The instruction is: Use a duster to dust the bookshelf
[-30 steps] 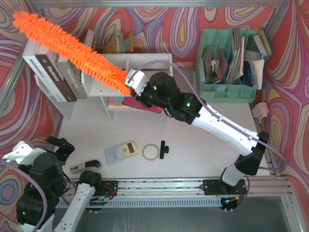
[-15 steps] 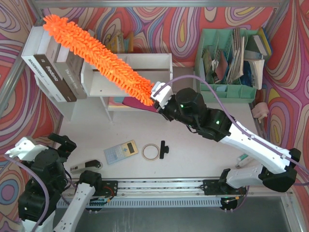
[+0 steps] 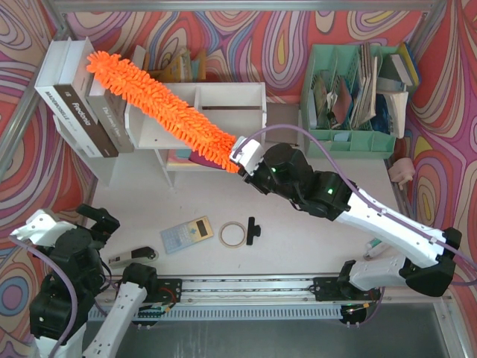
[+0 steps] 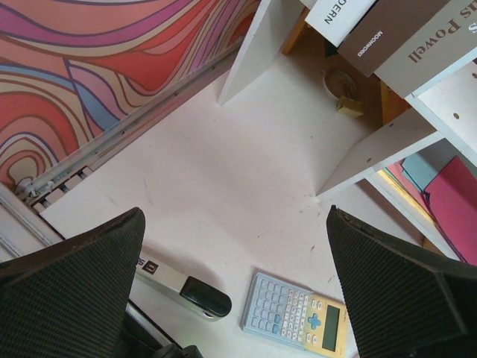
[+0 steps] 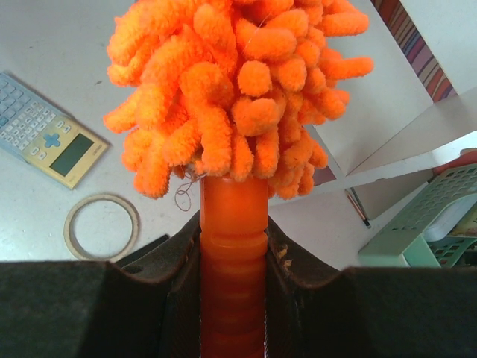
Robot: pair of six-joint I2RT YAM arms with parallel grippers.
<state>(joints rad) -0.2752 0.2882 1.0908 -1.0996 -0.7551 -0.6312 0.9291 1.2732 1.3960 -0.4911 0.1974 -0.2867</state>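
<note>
Right gripper (image 5: 233, 246) pinches the duster (image 3: 160, 112) by its orange handle, jaws tight on both sides. Fluffy head runs diagonally up-left from the gripper, across the top of the bookshelf (image 3: 231, 93). Its tip lies over the big books (image 3: 78, 112) at the shelf's left end. Whether the fibres press on the shelf top: cannot tell.

Left gripper (image 4: 235, 287) spread wide, nothing between, above the table (image 3: 313, 224) near the calculator (image 4: 294, 321).

Bookshelf's lower level holds pink and red folders (image 3: 200, 158). Mint-green organizer (image 3: 346, 139) at right, slots stuffed with papers.
</note>
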